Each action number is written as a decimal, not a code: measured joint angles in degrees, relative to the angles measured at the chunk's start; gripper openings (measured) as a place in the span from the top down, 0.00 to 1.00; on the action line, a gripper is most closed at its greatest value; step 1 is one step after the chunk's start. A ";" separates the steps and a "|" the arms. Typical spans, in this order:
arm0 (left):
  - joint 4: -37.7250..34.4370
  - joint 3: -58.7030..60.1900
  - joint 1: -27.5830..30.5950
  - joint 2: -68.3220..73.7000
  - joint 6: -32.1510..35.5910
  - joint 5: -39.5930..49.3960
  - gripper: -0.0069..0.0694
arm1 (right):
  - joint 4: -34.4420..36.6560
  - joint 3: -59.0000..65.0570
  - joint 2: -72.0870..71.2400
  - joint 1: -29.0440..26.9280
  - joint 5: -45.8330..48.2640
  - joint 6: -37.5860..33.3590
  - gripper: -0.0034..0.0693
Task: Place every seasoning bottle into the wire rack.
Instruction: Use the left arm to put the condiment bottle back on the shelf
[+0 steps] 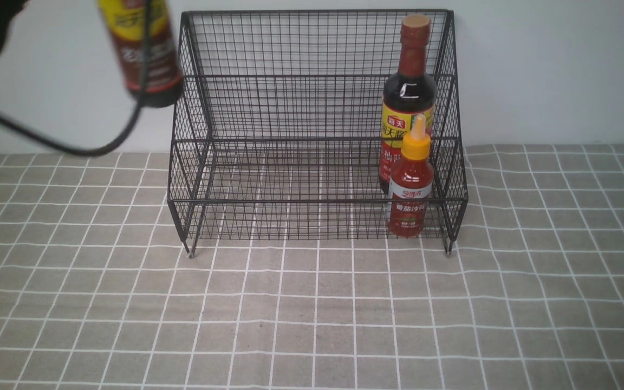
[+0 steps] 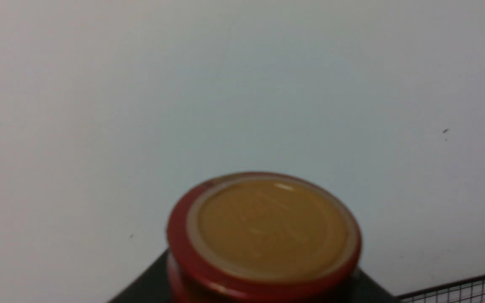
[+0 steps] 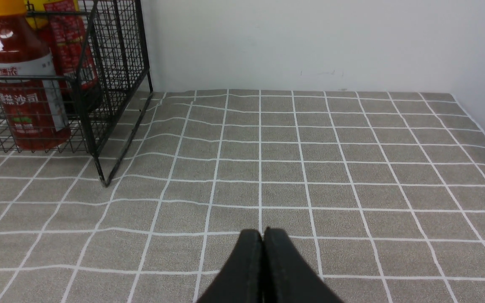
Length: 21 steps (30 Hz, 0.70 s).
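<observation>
Rack holds one soy bottle at its right end, red bottle just in front of it — the other soy bottle hangs high, left of it, clamped in the left claw, while the right claw is pinched together, empty, above the cloth.

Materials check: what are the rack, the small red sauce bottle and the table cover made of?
The wire rack: metal wire, likely black-coated, matte, with a thin, rigid, welded-looking grid. The red sauce bottle: probably translucent squeeze plastic, going by its glossy highlight. Its nozzle cap: opaque yellow plastic. The tablecloth: fabric or vinyl, matte; it wrinkles near the rack's foot.
</observation>
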 joint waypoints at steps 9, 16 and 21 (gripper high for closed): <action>0.00 -3.52 -2.77 10.88 -1.67 -2.12 0.57 | 0.00 0.00 0.00 0.00 0.00 0.00 0.97; 0.33 -3.78 -3.83 14.54 -1.66 -4.37 0.57 | 0.00 0.00 0.00 0.00 0.00 0.00 0.97; 0.23 -3.78 -4.41 15.65 -1.66 -0.66 0.57 | 0.00 0.00 0.00 0.00 0.00 0.00 0.97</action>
